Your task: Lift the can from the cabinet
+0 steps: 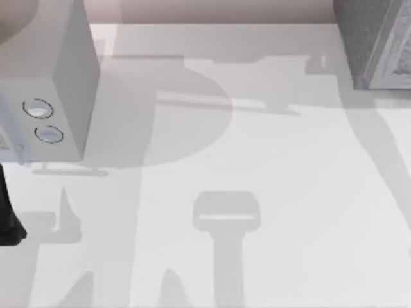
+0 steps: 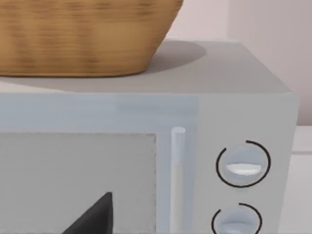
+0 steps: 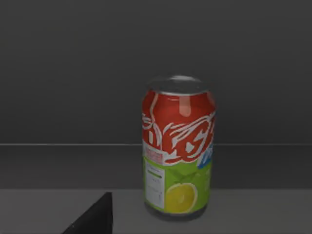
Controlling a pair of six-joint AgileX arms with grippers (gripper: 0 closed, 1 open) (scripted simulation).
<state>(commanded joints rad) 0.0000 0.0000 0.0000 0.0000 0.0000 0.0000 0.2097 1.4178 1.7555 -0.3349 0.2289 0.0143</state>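
Observation:
The can (image 3: 178, 146) has a red upper half, a green lower half with a lemon picture, and a silver lid. It stands upright on a dark shelf inside the cabinet (image 3: 73, 73). In the top view the grey cabinet (image 1: 379, 45) sits at the table's far right corner. A dark wedge of my right gripper (image 3: 92, 219) shows low in the right wrist view, short of the can and not touching it. My left gripper (image 2: 92, 217) shows as a similar dark wedge facing the microwave door.
A grey microwave (image 1: 64, 77) stands at the table's far left, with two round dials (image 2: 243, 163) and a bar handle (image 2: 178, 170). A wicker basket (image 2: 83, 34) rests on top of it. A black part of my left arm (image 1: 8, 212) is at the left edge.

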